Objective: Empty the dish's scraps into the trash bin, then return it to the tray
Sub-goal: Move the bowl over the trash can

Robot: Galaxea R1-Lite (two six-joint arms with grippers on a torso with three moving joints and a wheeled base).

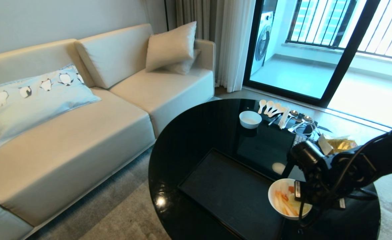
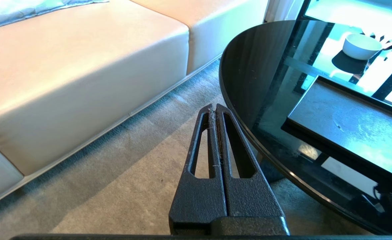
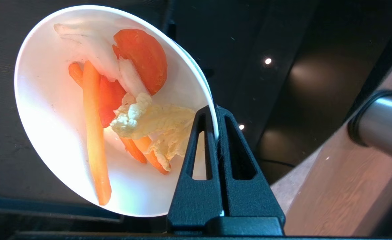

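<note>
The dish (image 1: 282, 200), a deep white bowl, hangs tilted over the near right end of the black tray (image 1: 225, 190). My right gripper (image 1: 298, 195) is shut on its rim, one finger inside and one outside. In the right wrist view the gripper (image 3: 214, 110) pinches the thin rim of the dish (image 3: 49, 110), which holds the scraps (image 3: 122, 103): orange sticks, red-orange slices and pale yellow pieces. The steel trash bin (image 3: 382, 123) shows on the wooden floor beyond the table's edge. My left gripper (image 2: 214, 108) is shut and empty, parked over the carpet beside the table.
The round black glass table (image 1: 196, 133) carries a smaller white bowl (image 1: 250, 119), white spoons and cutlery (image 1: 275, 110) and a golden packet (image 1: 340, 144) at its far side. A beige sofa (image 1: 82, 133) stands to the left.
</note>
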